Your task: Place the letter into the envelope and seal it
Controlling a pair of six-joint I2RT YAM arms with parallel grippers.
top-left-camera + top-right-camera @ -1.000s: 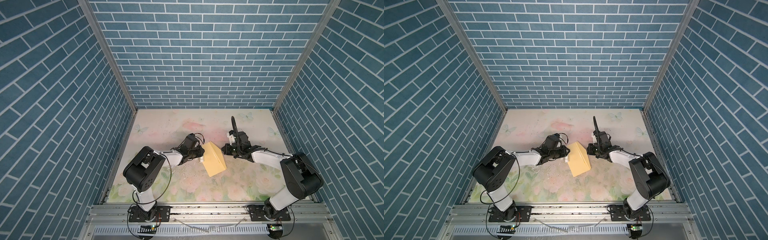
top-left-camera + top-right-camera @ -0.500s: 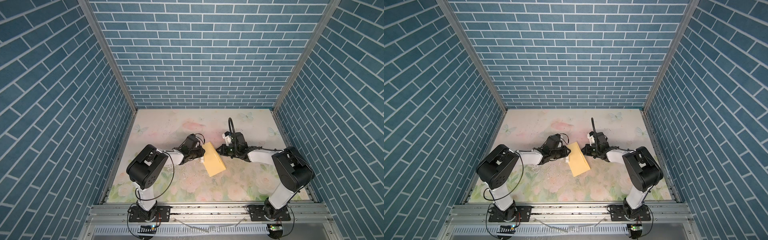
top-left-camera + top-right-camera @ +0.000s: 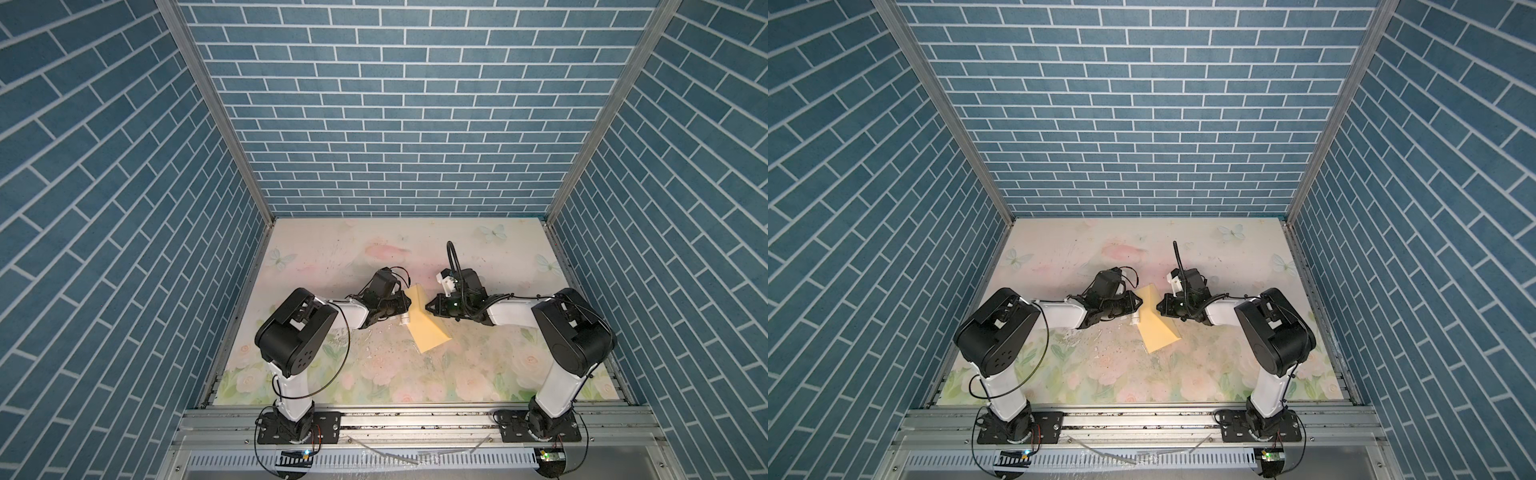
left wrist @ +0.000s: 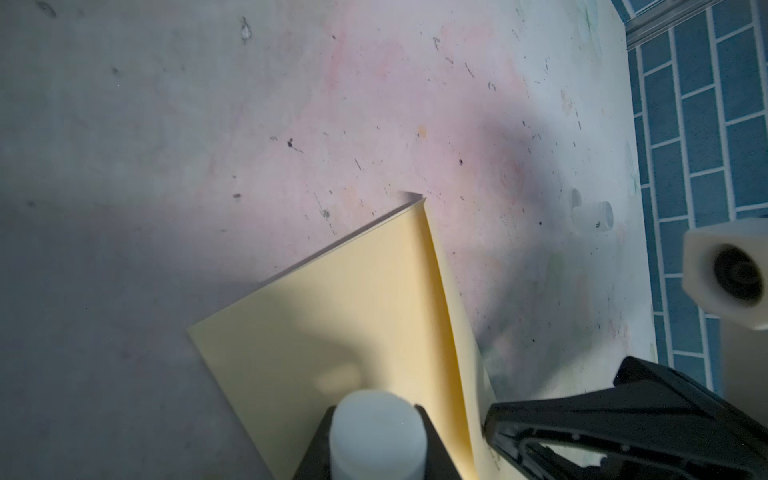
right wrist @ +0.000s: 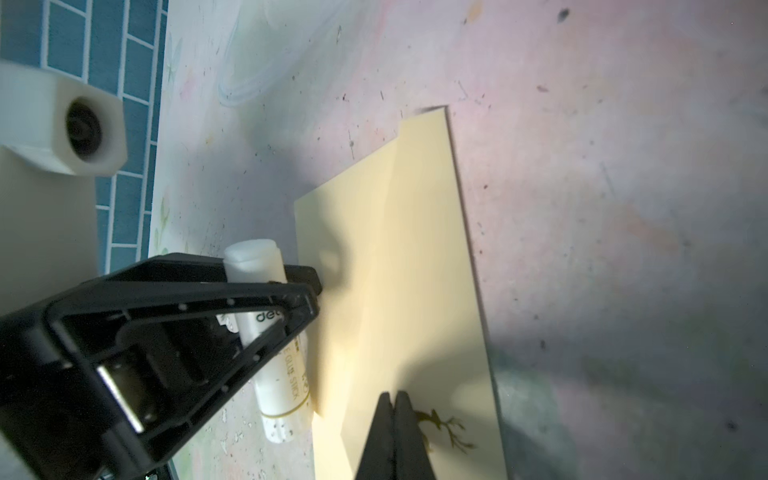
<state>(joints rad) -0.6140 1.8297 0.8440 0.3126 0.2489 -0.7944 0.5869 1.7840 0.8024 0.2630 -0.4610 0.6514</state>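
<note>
Starting at the near end, the envelope (image 3: 424, 338) lies askew on the table (image 3: 374, 374), its near corner flat and one side raised a little along a crease. The letter shows nowhere; I judge it is inside, so sealing is the step in hand. Farther in, the grippers meet across the envelope. The left gripper (image 5: 308, 284) clamps a glue stick (image 5: 276, 353), which lies along the envelope's edge. The right gripper (image 5: 395, 401) is fully closed on nothing, its tips over the paper beside a dark antler mark (image 5: 446, 428); whether they press cannot be told. Beyond, a small white cap (image 4: 592, 216) lies apart. To glue well, pin the paper with the right tips, tilt the stick's end onto the flap edge, and stroke lightly so the thin paper does not buckle.
</note>
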